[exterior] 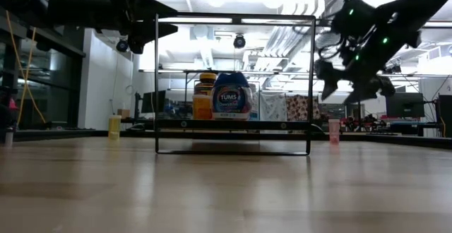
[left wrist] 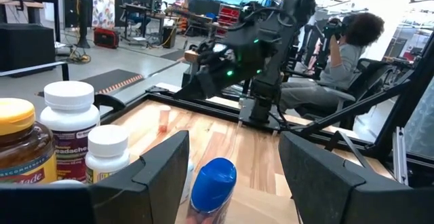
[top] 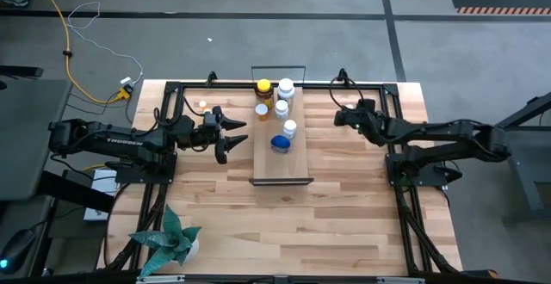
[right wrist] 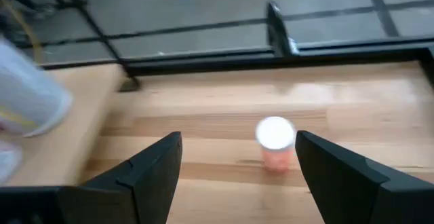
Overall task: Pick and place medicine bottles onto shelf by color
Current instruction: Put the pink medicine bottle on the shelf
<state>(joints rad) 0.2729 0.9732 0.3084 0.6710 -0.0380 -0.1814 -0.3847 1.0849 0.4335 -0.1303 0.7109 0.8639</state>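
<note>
The shelf (top: 280, 159) stands mid-table. Several medicine bottles are upright on it: an amber one with a yellow cap (top: 263, 88), white ones (top: 286, 88), a tiny orange one (top: 262, 109) and a blue-capped one (top: 281, 143). My left gripper (top: 232, 138) hovers open and level just left of the shelf, and the blue-capped bottle (left wrist: 212, 183) shows ahead between its fingers, untouched. My right gripper (top: 343, 119) is open right of the shelf, tilted downward. A tiny orange bottle with a white cap (right wrist: 274, 142) stands on the table ahead of its fingers. Another small bottle (top: 202, 104) stands at the far left.
A black metal frame (top: 172, 90) runs along the table's left, far and right sides. A potted plant (top: 168, 241) stands at the near left corner. A person (left wrist: 346, 47) sits beyond the table's right side. Bare wood lies near the front edge.
</note>
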